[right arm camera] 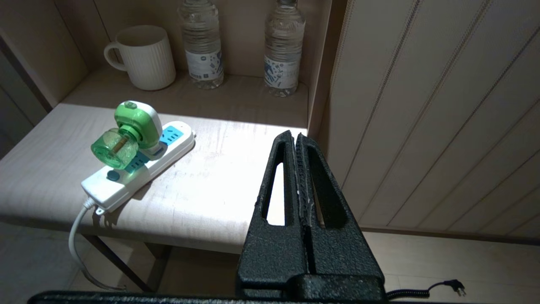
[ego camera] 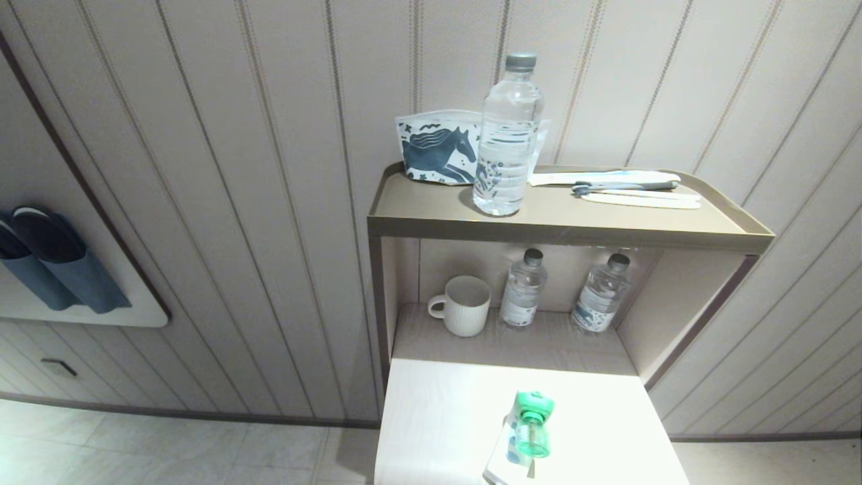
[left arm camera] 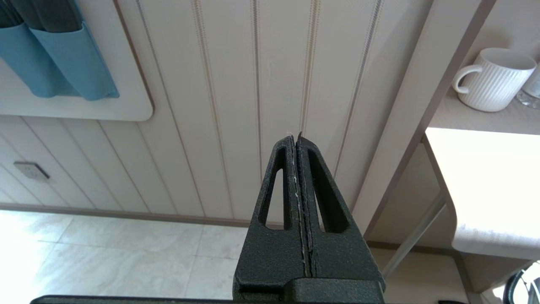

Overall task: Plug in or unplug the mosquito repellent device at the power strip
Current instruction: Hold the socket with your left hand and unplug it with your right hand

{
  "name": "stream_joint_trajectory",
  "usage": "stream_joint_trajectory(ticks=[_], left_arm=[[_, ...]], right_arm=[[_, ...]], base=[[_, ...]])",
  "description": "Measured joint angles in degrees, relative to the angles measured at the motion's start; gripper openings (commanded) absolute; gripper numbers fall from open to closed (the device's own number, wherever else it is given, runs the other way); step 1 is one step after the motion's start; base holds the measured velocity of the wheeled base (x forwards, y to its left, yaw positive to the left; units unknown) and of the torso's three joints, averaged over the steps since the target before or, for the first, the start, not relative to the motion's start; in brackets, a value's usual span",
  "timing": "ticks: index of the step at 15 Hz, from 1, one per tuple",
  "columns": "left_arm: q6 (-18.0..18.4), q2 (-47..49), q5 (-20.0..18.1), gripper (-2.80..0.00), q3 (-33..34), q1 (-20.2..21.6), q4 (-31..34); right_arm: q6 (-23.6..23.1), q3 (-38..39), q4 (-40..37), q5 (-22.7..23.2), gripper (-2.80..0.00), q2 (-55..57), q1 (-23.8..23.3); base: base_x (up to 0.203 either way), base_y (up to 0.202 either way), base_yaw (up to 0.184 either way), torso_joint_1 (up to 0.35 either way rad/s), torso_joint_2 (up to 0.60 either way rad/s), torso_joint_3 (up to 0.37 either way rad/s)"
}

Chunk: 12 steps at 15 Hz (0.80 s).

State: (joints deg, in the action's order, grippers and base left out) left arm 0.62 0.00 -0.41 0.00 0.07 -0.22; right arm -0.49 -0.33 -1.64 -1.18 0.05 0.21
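Both grippers have their fingers pressed flat together and hold nothing: the left gripper (left arm camera: pixel 296 137) points at the panelled wall, with the table's edge off to one side, and the right gripper (right arm camera: pixel 295 136) hangs beside the table (right arm camera: pixel 219 190). Well apart from the right fingers (right arm camera: pixel 314 177), the mosquito repellent device (right arm camera: pixel 126 139) sits plugged into the power strip (right arm camera: pixel 168 154) lying on the table, beyond and to the side of their tips.

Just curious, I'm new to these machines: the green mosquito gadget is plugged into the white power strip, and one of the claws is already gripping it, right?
Not quite. The mosquito repellent device does sit in the power strip, but neither claw grips it: the right wrist view shows the right gripper shut on nothing, apart from it; the left gripper faces the wall.
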Motion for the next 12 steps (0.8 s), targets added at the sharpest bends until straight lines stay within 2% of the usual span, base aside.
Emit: stream_joint_trajectory(ticks=[3,5,9,12], left_arm=[[0.0,0.0,0.0,-2.80,0.0,0.0,0.1],[0.0,0.0,0.0,-2.80,0.0,0.0,0.2],[0.0,0.0,0.0,-2.80,0.0,0.0,0.4],[0.1,0.0,0.0,-2.80,0.0,0.0,0.5]], right_arm=[[-0.8,-5.6,-6.9,-0.2,-2.80,0.2,0.0],[-1.0,-16.3,-13.1,-0.1,-2.80,1.8,0.0],[-0.6,-43.5,-27.2,1.4,-2.80,14.6,0.1],[3.2,-65.3,-39.8,5.3,-2.80,31.6,0.2]], base=[[0.000,0.000,0.000,0.000,0.00,0.000],[0.000,0.000,0.000,0.000,0.00,0.000],[0.000,0.000,0.000,0.000,0.00,0.000],[0.000,0.000,0.000,0.000,0.00,0.000]])
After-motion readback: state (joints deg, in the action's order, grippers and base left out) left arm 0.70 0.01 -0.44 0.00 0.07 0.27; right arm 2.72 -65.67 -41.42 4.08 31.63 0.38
